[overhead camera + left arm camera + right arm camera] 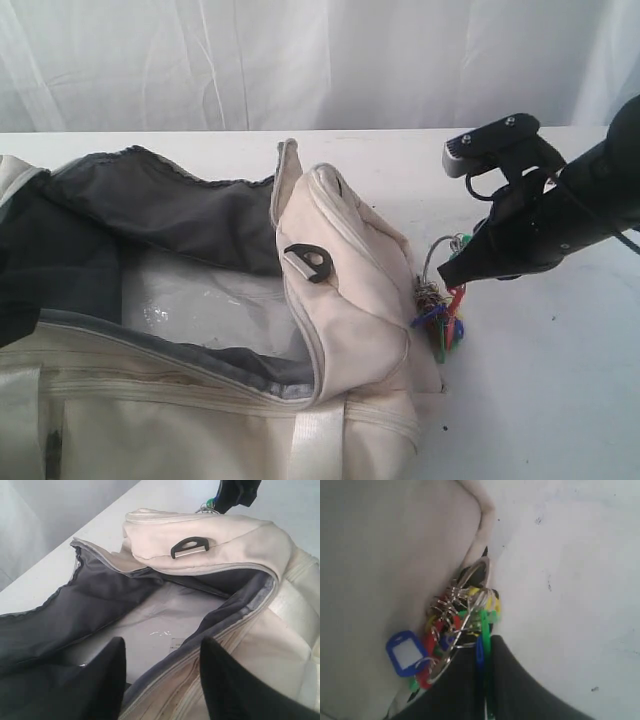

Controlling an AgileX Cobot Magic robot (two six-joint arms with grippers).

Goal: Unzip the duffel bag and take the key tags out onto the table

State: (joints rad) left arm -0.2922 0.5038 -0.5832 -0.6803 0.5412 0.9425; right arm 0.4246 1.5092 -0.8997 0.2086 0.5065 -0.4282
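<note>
**Right pincer pinches the key tags beside the open duffel bag**

The right pincer (447, 277) (482, 655) is pressed together, and a green tag (483, 630) of the bunch runs straight in between its black fingers, so it is pinching the key tags (445, 318) (450, 630). The bunch hangs just below the fingertips: metal rings uppermost, with blue, red, yellow and green plastic under them. It lies outside the duffel bag (345, 280) (385, 555), against the cream fabric of the bag's end and low over the desk (540, 380) (570, 555). Whether the lowest tags touch the desk cannot be told.

The blue tag (402, 652) has a white label window. It is too blurred to tell whether anything is written there.

The left pincer (162, 680) is spread, its two dark fingers (112, 680) well apart with nothing between them. It hangs over the bag's open mouth. Below it the dark grey lining (170, 210) (75, 600) is folded back and the pale floor of the bag shows; a small mark there is too small to read.

A black D-ring (308, 262) (191, 547) sits on the end of the bag nearest the tags. A webbing strap (318, 440) runs down the bag's near side. The bag rests on the desk, filling the left and middle of the exterior view.
</note>
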